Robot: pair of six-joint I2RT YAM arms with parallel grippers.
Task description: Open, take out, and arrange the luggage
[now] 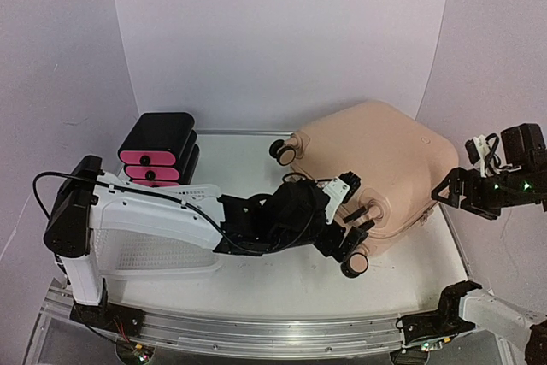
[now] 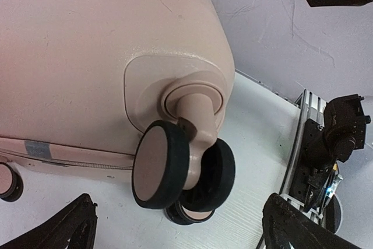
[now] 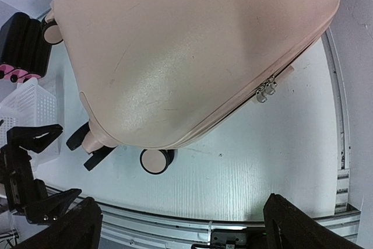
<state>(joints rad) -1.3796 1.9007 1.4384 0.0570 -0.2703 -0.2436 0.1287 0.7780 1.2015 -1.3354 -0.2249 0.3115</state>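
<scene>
The luggage [image 1: 380, 164] is a peach-pink hard-shell suitcase lying flat and zipped shut at the right of the table. In the right wrist view its shell [image 3: 192, 51] fills the top, with the zipper pulls [image 3: 265, 90] on its right edge. My left gripper [image 1: 355, 230] stands open at the suitcase's near-left corner. Its fingers [image 2: 58, 228] are spread wide on either side of a black double caster wheel [image 2: 175, 173] and do not touch it. My right gripper [image 1: 451, 187] hovers open above the suitcase's right edge, holding nothing.
A white mesh basket [image 1: 145, 250] sits at the near left under the left arm. Behind it stands a black-and-pink drawer box [image 1: 158, 151]. A metal rail [image 1: 256, 335] runs along the near edge. White walls close in the back and sides.
</scene>
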